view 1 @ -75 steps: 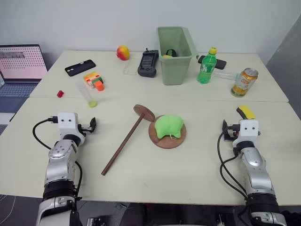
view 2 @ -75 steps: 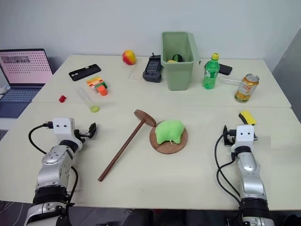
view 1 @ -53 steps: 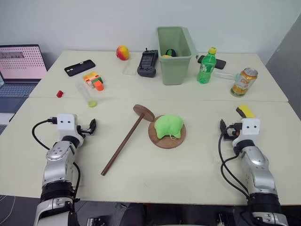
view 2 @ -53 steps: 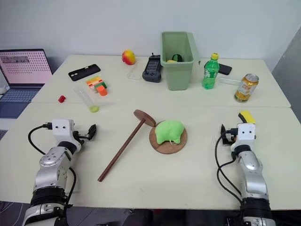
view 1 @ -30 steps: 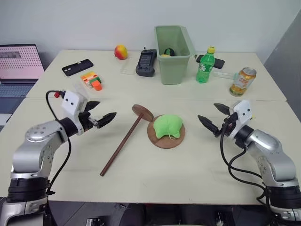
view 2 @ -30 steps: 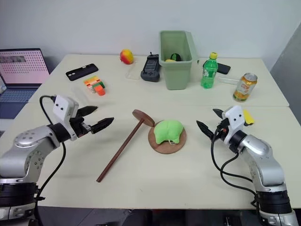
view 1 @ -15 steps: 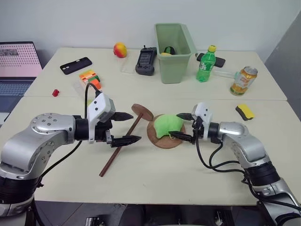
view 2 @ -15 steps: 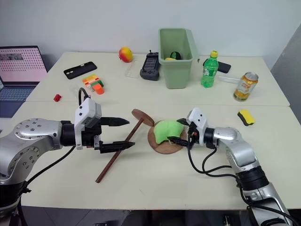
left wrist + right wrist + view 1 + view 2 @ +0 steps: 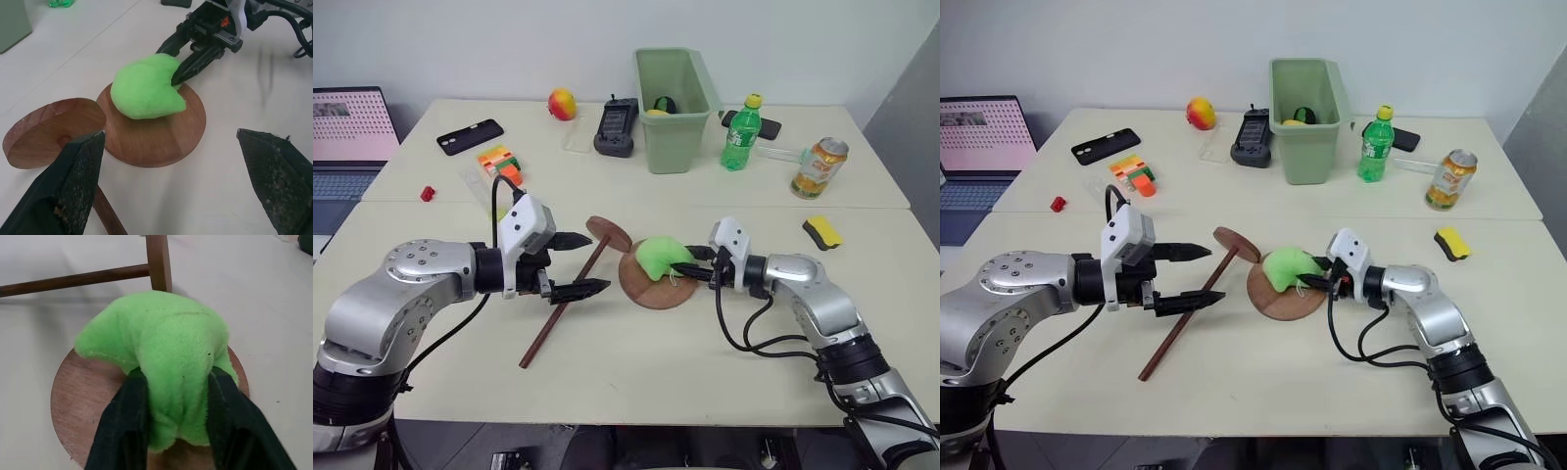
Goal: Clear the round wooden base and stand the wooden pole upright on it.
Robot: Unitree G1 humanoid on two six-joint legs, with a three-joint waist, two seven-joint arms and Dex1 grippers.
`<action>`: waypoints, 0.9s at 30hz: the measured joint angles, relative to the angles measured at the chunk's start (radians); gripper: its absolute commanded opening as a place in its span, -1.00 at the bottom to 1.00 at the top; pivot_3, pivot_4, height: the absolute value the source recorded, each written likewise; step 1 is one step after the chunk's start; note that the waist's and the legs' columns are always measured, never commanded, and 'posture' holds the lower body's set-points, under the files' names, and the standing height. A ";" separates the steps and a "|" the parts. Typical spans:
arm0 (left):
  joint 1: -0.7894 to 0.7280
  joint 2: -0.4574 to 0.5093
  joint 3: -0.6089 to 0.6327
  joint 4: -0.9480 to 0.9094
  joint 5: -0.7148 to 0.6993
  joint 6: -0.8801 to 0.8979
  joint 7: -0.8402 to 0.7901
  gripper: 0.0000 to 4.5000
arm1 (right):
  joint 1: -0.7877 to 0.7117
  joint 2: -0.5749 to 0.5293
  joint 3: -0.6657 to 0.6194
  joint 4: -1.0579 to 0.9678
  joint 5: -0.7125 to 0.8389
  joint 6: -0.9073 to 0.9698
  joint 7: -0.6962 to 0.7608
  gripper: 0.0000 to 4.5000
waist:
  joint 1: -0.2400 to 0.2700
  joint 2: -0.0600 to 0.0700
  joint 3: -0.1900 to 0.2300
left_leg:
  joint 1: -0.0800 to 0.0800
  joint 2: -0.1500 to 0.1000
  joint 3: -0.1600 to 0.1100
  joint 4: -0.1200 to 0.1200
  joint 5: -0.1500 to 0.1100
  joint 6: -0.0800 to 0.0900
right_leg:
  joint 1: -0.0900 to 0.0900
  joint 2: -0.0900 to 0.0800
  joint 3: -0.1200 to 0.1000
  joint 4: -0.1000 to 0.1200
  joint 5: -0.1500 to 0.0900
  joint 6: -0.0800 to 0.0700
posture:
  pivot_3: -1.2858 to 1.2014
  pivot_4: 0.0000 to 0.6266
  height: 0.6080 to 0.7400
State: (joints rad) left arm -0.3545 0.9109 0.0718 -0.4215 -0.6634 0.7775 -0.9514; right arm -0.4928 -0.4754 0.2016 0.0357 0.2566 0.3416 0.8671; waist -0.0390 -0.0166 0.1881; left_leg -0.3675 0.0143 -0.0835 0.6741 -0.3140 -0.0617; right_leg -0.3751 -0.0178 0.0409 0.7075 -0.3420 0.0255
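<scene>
Resting flat on the counter (image 9: 636,362), the wooden pole (image 9: 560,309) lies under the wide-open, empty left end effector (image 9: 585,263). Beyond it, the right end effector (image 9: 689,264) pinches a green plush toy (image 9: 659,257) on the round wooden base (image 9: 651,286).
</scene>
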 measured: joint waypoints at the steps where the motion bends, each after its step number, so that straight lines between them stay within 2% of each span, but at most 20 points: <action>1: -0.002 -0.003 0.000 0.000 0.000 0.000 0.000 1.00 | 0.000 0.003 -0.016 -0.011 0.004 0.011 -0.008 -0.27 | 0.000 0.000 0.000 | 0.000 0.000 0.000 0.000 0.000 0.000 | 0.000 0.000 0.000 0.000 0.000 0.000 | 0.03 -0.52 1.00; 6: -0.029 -0.015 0.000 0.000 -0.012 0.010 0.001 1.00 | -0.009 0.004 -0.131 -0.071 0.071 0.094 -0.070 -0.27 | 0.004 0.000 0.000 | -0.001 0.000 0.000 0.000 0.000 0.000 | 0.000 0.000 0.000 0.000 0.000 0.000 | 0.03 -0.52 1.00; 9: -0.075 -0.041 0.000 0.000 -0.040 0.026 0.007 1.00 | -0.065 -0.002 -0.209 -0.046 0.065 0.107 -0.162 -0.27 | 0.005 0.000 0.000 | -0.001 -0.001 0.000 0.001 0.000 0.000 | 0.000 0.000 0.000 0.000 0.000 0.000 | 0.03 -0.52 1.00; 13: -0.148 -0.089 -0.005 0.002 -0.045 0.028 0.025 1.00 | -0.226 -0.026 -0.218 0.252 -0.102 -0.009 -0.340 -0.27 | 0.003 0.000 0.000 | 0.000 -0.003 0.002 0.001 0.000 0.000 | 0.000 0.000 0.001 0.001 0.000 0.000 | 0.03 -0.52 1.00; 16: -0.172 -0.105 -0.027 0.014 -0.038 0.021 0.021 1.00 | -0.333 -0.005 -0.199 0.538 -0.178 -0.111 -0.407 -0.05 | -0.004 0.000 0.000 | -0.001 -0.002 0.004 0.000 0.001 -0.002 | -0.002 0.000 0.001 0.000 0.000 0.000 | 0.03 -0.52 1.00; 20: -0.196 -0.111 -0.042 0.038 -0.022 0.018 0.019 1.00 | -0.443 0.021 -0.179 0.829 -0.247 -0.234 -0.468 0.42 | -0.022 0.000 0.000 | -0.011 -0.001 0.006 0.002 0.002 -0.003 | -0.012 0.000 0.002 0.002 0.000 0.000 | 0.03 -0.52 1.00; 24: -0.190 -0.111 -0.040 0.038 -0.021 0.018 0.026 1.00 | -0.485 0.022 -0.180 0.932 -0.268 -0.318 -0.474 0.86 | -0.029 0.000 0.000 | -0.016 0.000 0.007 0.003 0.002 -0.004 | -0.016 -0.001 0.002 0.003 0.000 0.000 | 0.03 -0.52 1.00; 26: -0.164 -0.111 -0.034 0.029 -0.022 0.019 0.039 1.00 | -0.493 0.020 -0.186 0.933 -0.268 -0.352 -0.468 0.98 | -0.031 0.000 0.000 | -0.016 0.000 0.007 0.003 0.002 -0.004 | -0.016 -0.001 0.002 0.003 0.000 0.000 | 0.03 -0.52 1.00; 27: -0.152 -0.111 -0.033 0.026 -0.022 0.021 0.046 1.00 | -0.495 0.017 -0.192 0.933 -0.265 -0.362 -0.462 0.98 | -0.032 0.000 0.000 | -0.016 0.000 0.006 0.003 0.002 -0.004 | -0.016 -0.001 0.002 0.004 0.000 0.000 | 0.03 -0.52 1.00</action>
State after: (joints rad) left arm -0.5066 0.7997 0.0389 -0.3951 -0.6853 0.7989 -0.9057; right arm -0.9879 -0.4580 0.0091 0.9682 -0.0085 -0.0205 0.4053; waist -0.0713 -0.0168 0.1880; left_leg -0.3833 0.0142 -0.0774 0.6775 -0.3119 -0.0652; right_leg -0.3909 -0.0187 0.0426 0.7114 -0.3418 0.0257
